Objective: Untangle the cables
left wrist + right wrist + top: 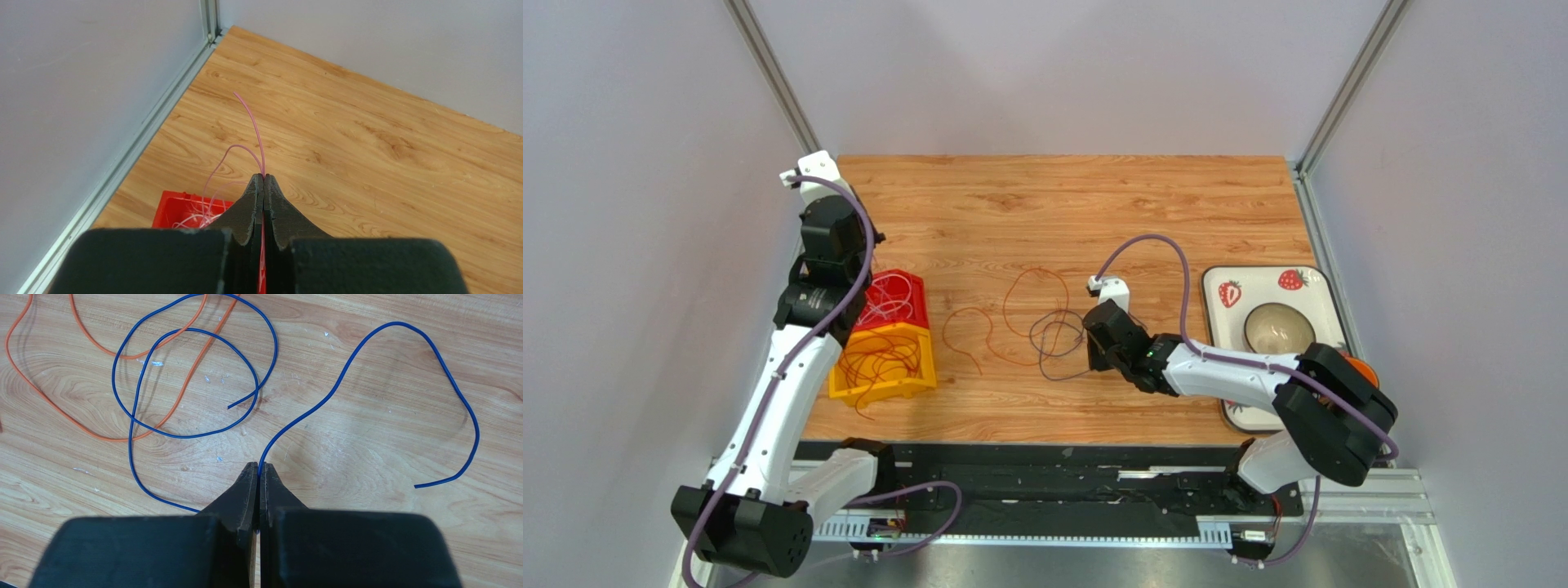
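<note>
Overhead view: wooden table (pixel 1075 208), with the red bin (pixel 913 306) taken as reference. The yellow bin (pixel 885 392) touches the red bin's near side and holds a tangle of orange cables (pixel 881 358). Pale cables (pixel 895 294) lie inside the red bin. Loose cables (pixel 1044 331), in orange and darker loops, lie on the bare wood to the right of the red bin. Well apart from the red bin, at the table's right edge, is a strawberry-printed tray (pixel 1259 284) carrying a bowl (pixel 1277 328)

Left wrist view: the left gripper (pixel 264 184) is raised above the red bin, its jaws pressed together on a pink cable (pixel 258 138). The cable arcs up past the fingertips and also trails down toward the bin

Right wrist view: the right gripper (pixel 259 471) is low over the wood to the right of the red bin, among the loose loops. Its jaws are pinched on a blue cable (pixel 396 323), which curls across an orange cable (pixel 92 432) lying flat on the table
</note>
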Controlling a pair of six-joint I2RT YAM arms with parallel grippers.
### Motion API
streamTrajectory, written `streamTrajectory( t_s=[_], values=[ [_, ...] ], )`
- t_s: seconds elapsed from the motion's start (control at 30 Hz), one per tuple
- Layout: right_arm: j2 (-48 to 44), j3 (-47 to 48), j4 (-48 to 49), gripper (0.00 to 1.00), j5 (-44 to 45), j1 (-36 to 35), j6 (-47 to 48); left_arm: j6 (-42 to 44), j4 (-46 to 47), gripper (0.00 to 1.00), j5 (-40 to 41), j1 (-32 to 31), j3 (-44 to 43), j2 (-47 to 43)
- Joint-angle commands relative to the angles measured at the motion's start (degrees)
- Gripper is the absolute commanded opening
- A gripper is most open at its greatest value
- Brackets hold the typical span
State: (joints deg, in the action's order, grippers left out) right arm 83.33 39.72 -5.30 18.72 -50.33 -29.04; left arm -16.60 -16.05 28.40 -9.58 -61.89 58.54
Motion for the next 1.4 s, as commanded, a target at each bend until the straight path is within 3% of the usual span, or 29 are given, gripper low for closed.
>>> streamTrajectory(
  t_s=[0.0,0.2,0.4,0.8,1.37],
  values=[
    [-1.4,0.2,2.2,0.00,-0.3,0.1,0.6,-3.7,0.5,0.00,0.7,0.4,1.0,-0.3],
    [-2.0,-0.3,2.8,0.00,-0.4,0.1,0.6,-3.5,2.2,0.00,3.1,0.4,0.3,3.5],
    [-3.1,-1.1,3.5,0.00,-0.6,0.1,0.7,-2.3,3.1,0.00,11.1,0.4,-2.8,9.7],
    [-4.0,-2.2,4.3,0.00,-0.9,0.1,0.8,-18.1,-2.7,0.00,16.6,0.4,8.3,7.1],
    [-5.5,-3.4,4.8,0.00,-1.4,0.1,0.8,-26.9,-6.2,0.00,14.5,0.4,12.2,10.7]
  ],
)
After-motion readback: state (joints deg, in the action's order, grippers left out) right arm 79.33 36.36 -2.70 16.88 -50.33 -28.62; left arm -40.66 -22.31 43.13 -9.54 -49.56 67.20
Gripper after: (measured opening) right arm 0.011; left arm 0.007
